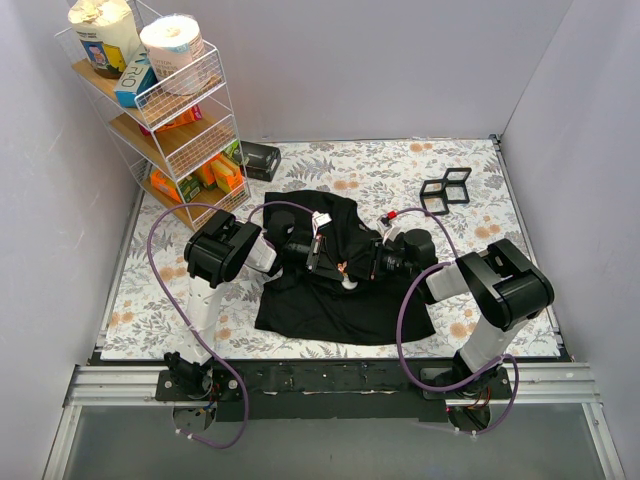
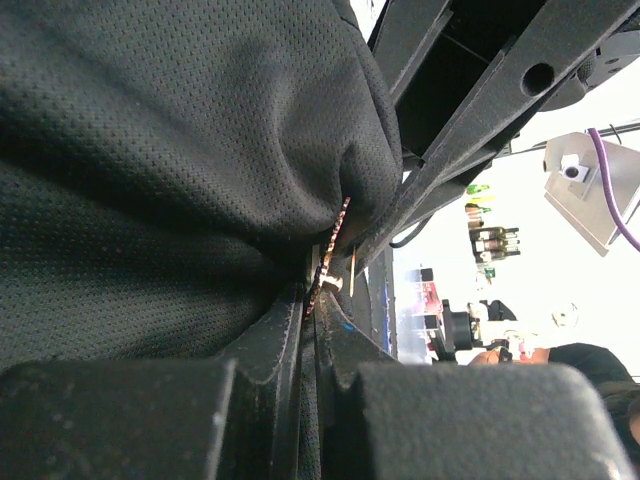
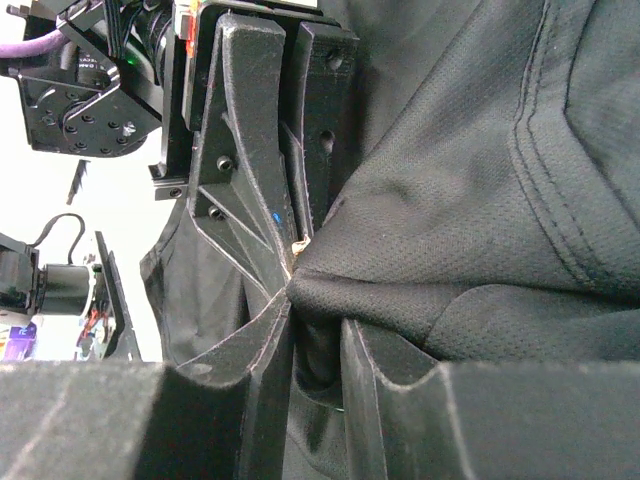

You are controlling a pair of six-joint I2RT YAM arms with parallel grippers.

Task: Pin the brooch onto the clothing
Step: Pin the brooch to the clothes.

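Left arm (image 1: 215, 255), right arm (image 1: 500, 285): black joint housings, white links, purple cables (image 1: 155, 250). Left gripper (image 3: 298, 238) fingers (image 3: 250, 130) matte black, screw heads visible.

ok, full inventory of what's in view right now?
T-shirt: 1, black, bunched mid-table.
brooch: 1, metallic, at a shirt fold.
square frames: 2, black, far right of table.
box: 1, black, far side, beside rack.
wire rack: 1, white, far-left corner.
paper rolls: 2, white, rack's top.
packets: several, orange and green, lower shelves.
table cover: 1, floral.
left gripper: 1, black, shut on brooch.
right gripper: 1, black, jaws parted round a shirt fold.
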